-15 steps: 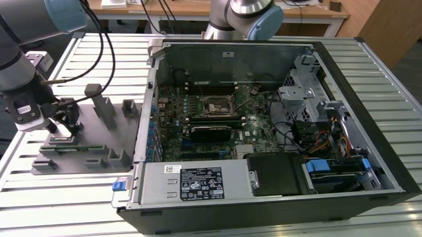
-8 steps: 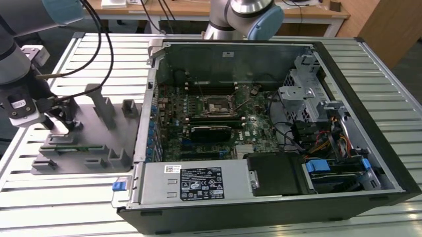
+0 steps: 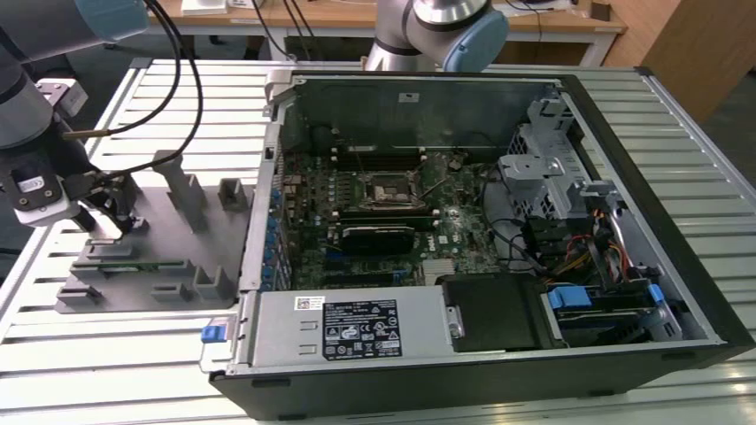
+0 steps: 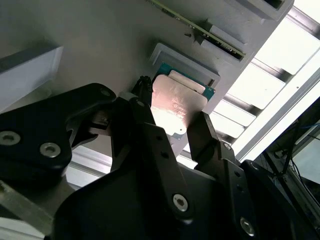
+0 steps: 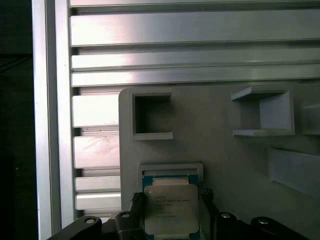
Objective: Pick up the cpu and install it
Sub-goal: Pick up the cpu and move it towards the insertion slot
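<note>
The cpu [image 5: 171, 207] is a flat square chip with a silvery top and a thin green rim. It lies at a raised pocket of the grey fixture plate [image 5: 220, 150]. In both wrist views my gripper [image 4: 172, 112] straddles the cpu [image 4: 176, 105], one black finger [image 4: 142, 102] against each opposite edge, so it is shut on the chip. In the exterior view my gripper [image 3: 106, 217] hangs low over the grey fixture [image 3: 154, 257] at the exterior view's left. The black-framed motherboard socket [image 3: 388, 190] lies inside the open computer case, well to the exterior view's right of the gripper.
The open computer case [image 3: 638, 292] takes up the middle and right of the slatted aluminium table [image 3: 142, 354]. Upright grey blocks [image 3: 183, 190] rise from the fixture close to the gripper. A second arm's base [image 3: 443, 31] stands behind the case. Cables [image 3: 177, 80] hang above the fixture.
</note>
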`<state>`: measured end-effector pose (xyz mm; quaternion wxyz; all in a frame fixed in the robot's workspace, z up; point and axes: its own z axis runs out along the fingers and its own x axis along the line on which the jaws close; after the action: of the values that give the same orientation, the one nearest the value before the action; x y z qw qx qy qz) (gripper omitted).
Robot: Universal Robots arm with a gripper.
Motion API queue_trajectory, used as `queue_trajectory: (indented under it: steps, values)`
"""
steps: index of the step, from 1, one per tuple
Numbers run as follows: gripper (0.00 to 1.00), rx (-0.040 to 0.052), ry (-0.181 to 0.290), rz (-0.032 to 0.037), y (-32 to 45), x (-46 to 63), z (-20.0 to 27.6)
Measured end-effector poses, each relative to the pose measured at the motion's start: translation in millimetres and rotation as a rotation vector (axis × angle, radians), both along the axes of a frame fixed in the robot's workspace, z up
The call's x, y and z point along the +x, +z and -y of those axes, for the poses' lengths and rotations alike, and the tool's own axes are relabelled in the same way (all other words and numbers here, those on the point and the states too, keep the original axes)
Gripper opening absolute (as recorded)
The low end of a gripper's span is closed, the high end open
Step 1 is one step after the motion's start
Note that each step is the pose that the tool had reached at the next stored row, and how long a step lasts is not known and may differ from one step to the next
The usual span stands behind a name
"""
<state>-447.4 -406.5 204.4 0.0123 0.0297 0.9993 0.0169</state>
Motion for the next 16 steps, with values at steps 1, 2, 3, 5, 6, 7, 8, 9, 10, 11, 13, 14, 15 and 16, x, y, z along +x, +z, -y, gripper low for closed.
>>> queue_trajectory:
  steps: [1, 2, 3, 5, 6, 7, 8, 9, 10, 11, 13, 14, 15, 16]
  values:
    - [0.53, 0.0000, 0.000, 0.0000, 0.0, 0.0, 0.0]
    - [0.53, 0.0000, 0.000, 0.0000, 0.1, 0.0, 0.0]
    - [0.53, 0.0000, 0.000, 0.0000, 0.1, 0.0, 0.0]
    - [0.53, -0.0003, 0.000, -0.0005, 1.9, -0.1, 0.1]
    - [0.53, -0.0002, 0.000, -0.0003, 3.1, 0.0, 0.0]
    - [0.53, 0.0000, 0.000, 0.0000, 4.1, 0.0, 0.0]
    - [0.53, 0.0000, 0.000, 0.0000, 4.7, 0.1, 0.0]
    - [0.53, 0.0001, 0.000, 0.0002, 5.0, 0.1, -0.1]
    - [0.53, 0.0002, 0.000, 0.0003, 5.2, 0.1, -0.1]
    - [0.53, 0.0001, 0.000, 0.0001, 5.6, 0.0, -0.1]
    - [0.53, -0.0001, 0.000, -0.0001, 5.9, 0.0, -0.1]
    - [0.53, -0.0001, 0.000, 0.0001, 5.9, 0.0, -0.2]
    - [0.53, -0.0001, 0.000, 0.0001, 6.1, 0.0, -0.1]
    - [0.53, -0.0002, 0.000, 0.0000, 6.3, 0.0, -0.2]
